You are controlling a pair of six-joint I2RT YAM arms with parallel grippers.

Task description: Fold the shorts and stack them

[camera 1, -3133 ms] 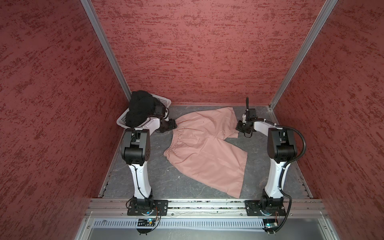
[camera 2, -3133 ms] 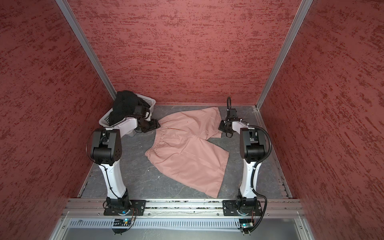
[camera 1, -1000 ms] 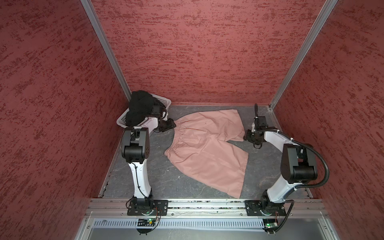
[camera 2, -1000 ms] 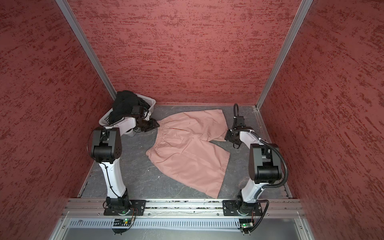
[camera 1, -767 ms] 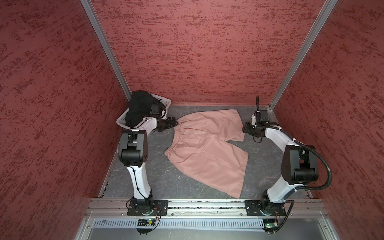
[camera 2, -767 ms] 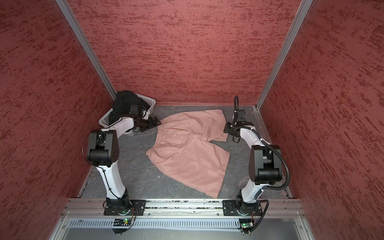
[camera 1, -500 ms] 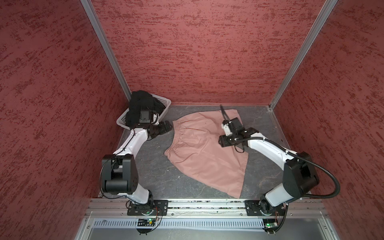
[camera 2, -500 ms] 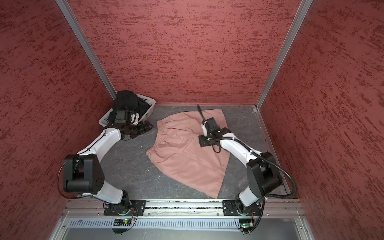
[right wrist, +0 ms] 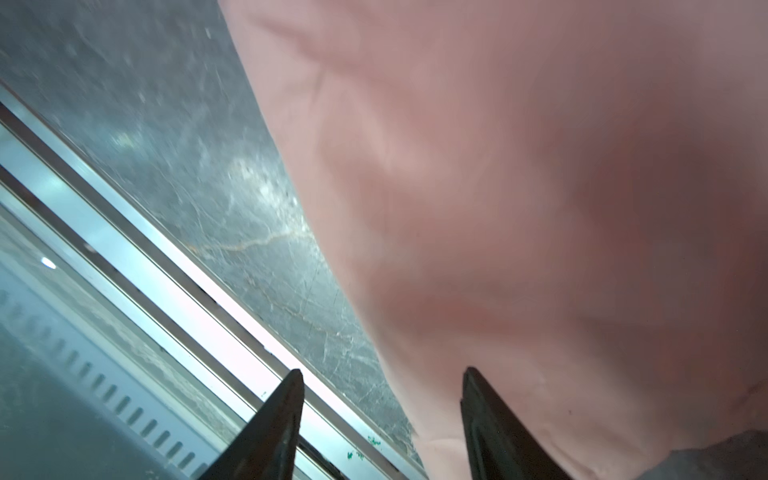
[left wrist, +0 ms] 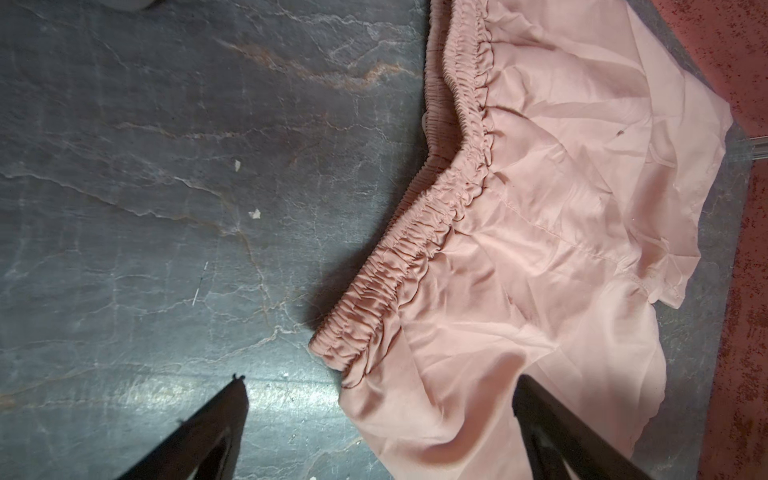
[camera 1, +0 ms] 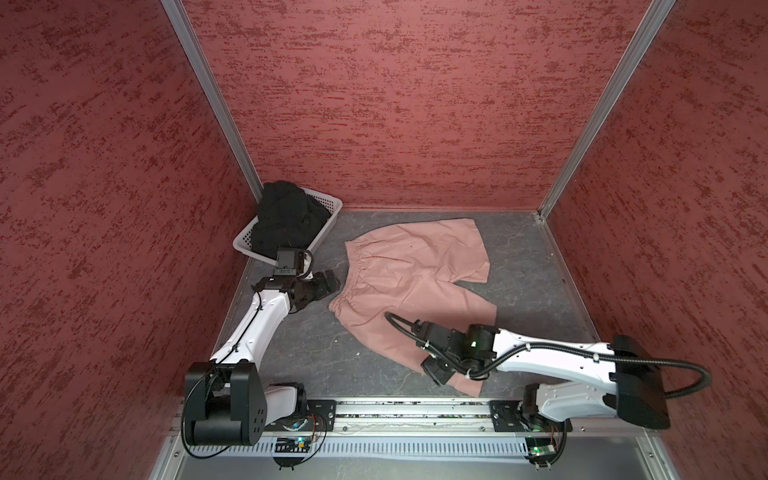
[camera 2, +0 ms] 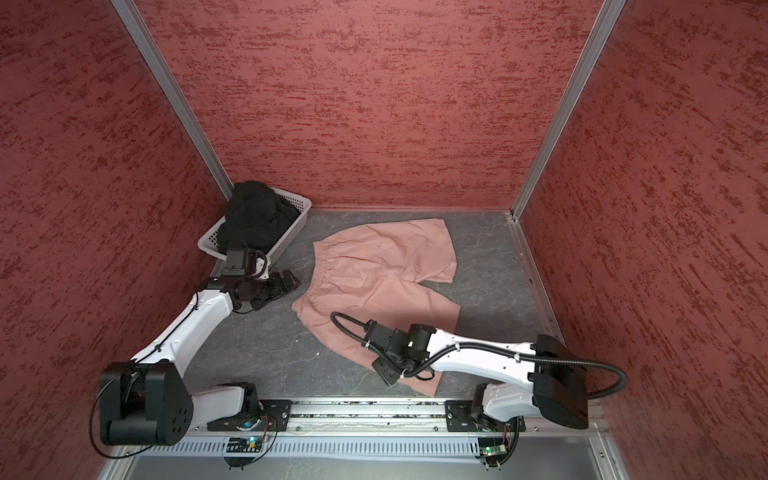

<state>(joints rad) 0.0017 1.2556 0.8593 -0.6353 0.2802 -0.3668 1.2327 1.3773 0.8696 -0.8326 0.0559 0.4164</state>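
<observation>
A robot lab test booth: red textured walls [camera 1: 374, 104], aluminium frame post [camera 1: 213, 95], grey slate floor [camera 1: 311, 353].

Right end effector [camera 1: 435, 371] now at shorts [camera 1: 415, 270]

Enclosure: red, rough-textured panels form the back wall [camera 1: 374, 104], left side wall [camera 1: 104, 187] and right side wall [camera 1: 685, 208]. Aluminium corner posts [camera 1: 216, 108] join them at the back. The table [camera 1: 316, 357] is dark grey, veined pale, with a few white specks. An aluminium rail [camera 1: 395, 409] and a slotted duct [camera 1: 415, 446] run along the near edge. Light is even, with glare on the rail.
</observation>
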